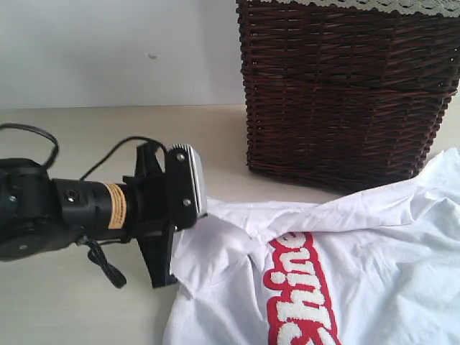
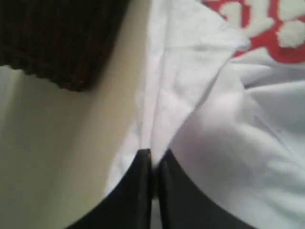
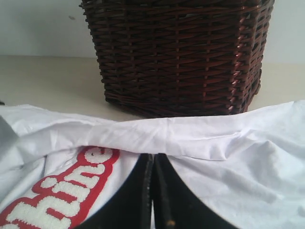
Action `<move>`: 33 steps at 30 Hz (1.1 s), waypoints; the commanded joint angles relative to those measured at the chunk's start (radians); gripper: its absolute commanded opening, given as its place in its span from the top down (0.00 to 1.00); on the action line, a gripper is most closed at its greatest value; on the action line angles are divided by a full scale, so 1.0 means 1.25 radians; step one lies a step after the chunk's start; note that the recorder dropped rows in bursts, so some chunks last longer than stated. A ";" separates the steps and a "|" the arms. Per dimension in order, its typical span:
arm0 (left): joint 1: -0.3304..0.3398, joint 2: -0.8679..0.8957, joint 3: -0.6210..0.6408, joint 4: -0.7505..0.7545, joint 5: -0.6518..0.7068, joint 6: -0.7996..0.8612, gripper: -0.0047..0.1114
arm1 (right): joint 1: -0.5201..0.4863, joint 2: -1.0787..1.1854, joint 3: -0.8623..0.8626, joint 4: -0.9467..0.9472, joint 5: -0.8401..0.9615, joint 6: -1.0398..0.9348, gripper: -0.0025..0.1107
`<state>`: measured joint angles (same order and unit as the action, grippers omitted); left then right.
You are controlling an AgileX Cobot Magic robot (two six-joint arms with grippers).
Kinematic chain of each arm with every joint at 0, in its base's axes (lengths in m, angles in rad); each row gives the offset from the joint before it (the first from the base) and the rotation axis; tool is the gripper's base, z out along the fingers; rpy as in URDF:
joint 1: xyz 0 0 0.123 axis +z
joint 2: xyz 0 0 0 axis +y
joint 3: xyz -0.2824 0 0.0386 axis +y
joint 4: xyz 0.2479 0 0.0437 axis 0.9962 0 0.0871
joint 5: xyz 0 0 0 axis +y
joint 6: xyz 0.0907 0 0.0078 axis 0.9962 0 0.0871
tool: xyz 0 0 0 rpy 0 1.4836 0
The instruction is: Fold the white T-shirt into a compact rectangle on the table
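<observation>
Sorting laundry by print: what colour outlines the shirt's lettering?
Red, around the white lettering; the exterior view shows it best.

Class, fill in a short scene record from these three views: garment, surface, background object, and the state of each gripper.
garment: white T-shirt, rumpled, not yet folded, red-outlined lettering facing up
surface: table, pale beige
background object: dark wicker basket, upright, behind the shirt
left gripper: shut on a ridge of cloth at the shirt's edge
right gripper: shut, held still well above the shirt, empty
</observation>
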<state>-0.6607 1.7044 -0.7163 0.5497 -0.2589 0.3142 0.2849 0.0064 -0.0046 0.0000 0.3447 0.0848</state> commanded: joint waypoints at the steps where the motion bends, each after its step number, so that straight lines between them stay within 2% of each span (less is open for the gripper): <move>1: 0.040 -0.089 -0.007 -0.031 0.008 -0.001 0.96 | -0.004 -0.005 0.004 0.000 -0.004 -0.004 0.98; 6: 0.083 -0.091 -0.046 -0.031 -0.018 0.029 0.96 | -0.004 -0.005 0.004 0.000 -0.004 -0.004 0.98; 11: 0.085 -0.021 -0.128 -0.031 -0.036 0.059 0.96 | -0.004 -0.005 0.004 0.000 -0.004 -0.004 0.98; 16: 0.083 0.072 -0.210 -0.031 -0.106 0.059 0.96 | -0.004 -0.005 0.004 0.000 -0.004 -0.004 0.98; 25: 0.083 0.236 -0.377 -0.034 -0.106 0.059 0.96 | -0.004 -0.005 0.004 0.000 -0.004 -0.004 0.98; 33: 0.098 0.289 -0.450 -0.155 -0.106 0.060 0.96 | -0.004 -0.005 0.004 0.000 -0.004 -0.004 0.98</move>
<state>-0.5540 2.0550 -1.2563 0.4391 -0.3758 0.3907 0.2849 0.0064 -0.0046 0.0000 0.3447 0.0848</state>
